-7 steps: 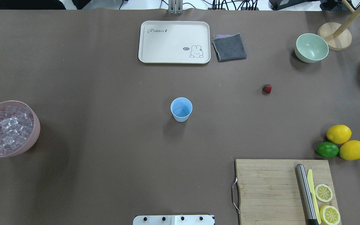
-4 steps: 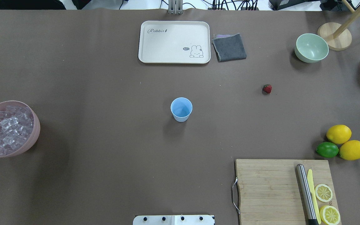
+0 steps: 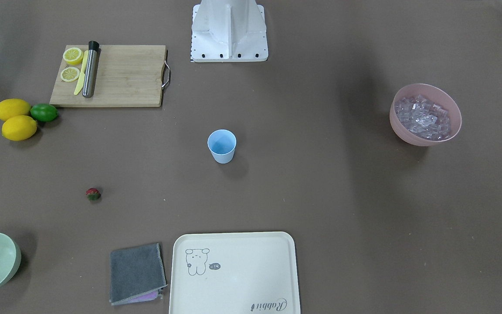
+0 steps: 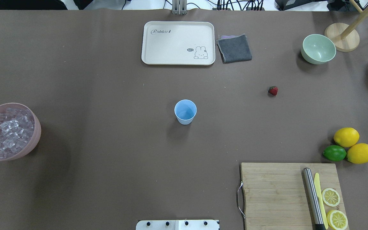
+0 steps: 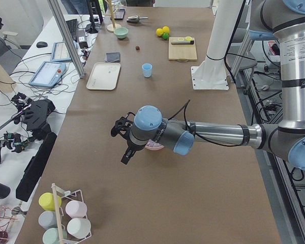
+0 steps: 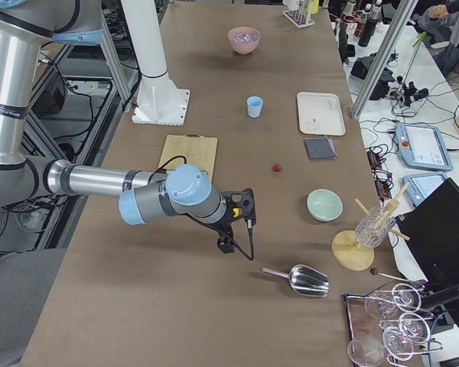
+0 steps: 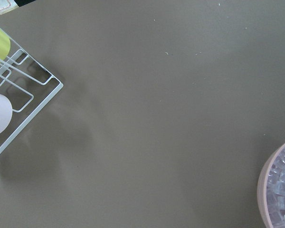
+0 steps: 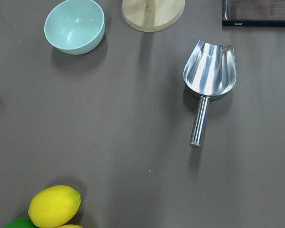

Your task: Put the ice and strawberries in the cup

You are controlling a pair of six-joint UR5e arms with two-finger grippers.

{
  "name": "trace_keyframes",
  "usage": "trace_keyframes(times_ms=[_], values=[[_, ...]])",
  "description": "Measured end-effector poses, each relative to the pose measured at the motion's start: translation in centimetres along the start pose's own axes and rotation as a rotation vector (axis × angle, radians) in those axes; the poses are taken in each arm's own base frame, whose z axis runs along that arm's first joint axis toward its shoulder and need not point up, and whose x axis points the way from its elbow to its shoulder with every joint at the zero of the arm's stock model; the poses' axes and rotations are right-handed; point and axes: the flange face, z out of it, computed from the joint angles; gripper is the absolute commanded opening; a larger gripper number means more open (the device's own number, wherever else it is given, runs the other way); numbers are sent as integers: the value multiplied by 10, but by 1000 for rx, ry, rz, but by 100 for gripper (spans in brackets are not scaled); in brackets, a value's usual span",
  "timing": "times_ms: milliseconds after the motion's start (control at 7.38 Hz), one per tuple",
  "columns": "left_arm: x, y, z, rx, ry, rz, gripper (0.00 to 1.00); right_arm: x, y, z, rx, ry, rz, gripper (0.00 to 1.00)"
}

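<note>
**Front-facing view.** We see the light blue cup (image 3: 222,146) upright and empty near the middle of the table (image 3: 320,196). The strawberry (image 3: 93,193) lies alone, well apart from the cup, toward the robot's right. The ice (image 3: 422,117) is heaped in the pink bowl (image 3: 425,138) at the robot's far left.

**Overhead view.** We find the same layout. Neither arm enters the frame.

**Left side view.** The left gripper (image 5: 123,143) hangs above the table just beside the pink bowl. We cannot tell whether its fingers are spread or pressed together.

**Right side view.** The right gripper (image 6: 229,238) hovers high over bare table, well apart from the strawberry. Its finger spacing cannot be judged either.

**Left wrist view.** We see the bowl's rim and some ice at the lower right corner, and a wire rack (image 7: 19,99) at the left.

**Right wrist view.** A metal scoop (image 8: 209,76), a pale green bowl (image 8: 75,26) and a lemon (image 8: 54,205) lie below.
</note>
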Motion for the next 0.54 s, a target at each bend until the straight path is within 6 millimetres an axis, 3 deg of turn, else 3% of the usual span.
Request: trace_keyframes(times_ms=[271,542], values=[[30,-9,14,12,80,-27,99,-13,-5,3,-2,-11,69,100],[67,-3,34,17,134,-178,98,-38,-13,7,-15,-24,130,100]])
